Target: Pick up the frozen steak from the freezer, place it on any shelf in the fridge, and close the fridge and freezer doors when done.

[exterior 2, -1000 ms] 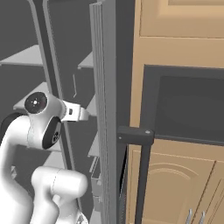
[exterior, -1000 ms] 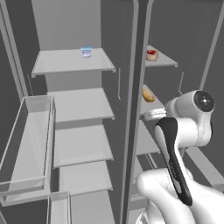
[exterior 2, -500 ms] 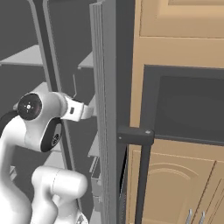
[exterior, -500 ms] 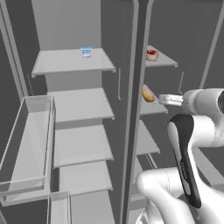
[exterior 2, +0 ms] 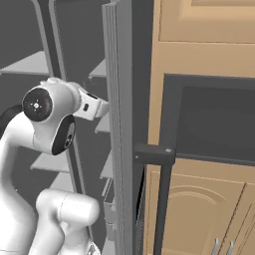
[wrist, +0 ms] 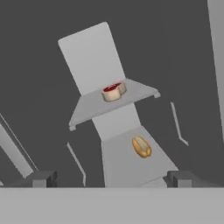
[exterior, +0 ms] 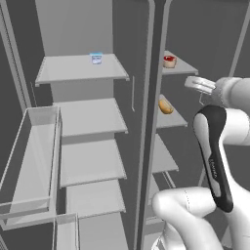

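The frozen steak [exterior: 169, 61] [wrist: 113, 92], a small red piece with a whitish edge, lies on the top shelf of the freezer [exterior: 181, 66], the narrow right compartment. My gripper [exterior: 191, 83] [wrist: 111, 179] hovers in front of the freezer, slightly below and to the right of the steak, apart from it. It is open, both finger tips [wrist: 41, 178] spread wide with nothing between them. The fridge [exterior: 83, 68] stands open on the left with broad pale shelves. The freezer door [exterior 2: 119, 109] is swung open beside the hand.
An orange-brown lump [exterior: 166, 106] [wrist: 141, 146] rests on the second freezer shelf. A blue-white cup [exterior: 96, 58] sits on the top fridge shelf. The open fridge door's clear bins [exterior: 29, 161] jut out at left. Wooden cabinets stand right of the freezer door, which has a dark handle on its outer face.
The hand has risen from about the second freezer shelf's height toward the top shelf and shifted right. The steak and lump have not moved.
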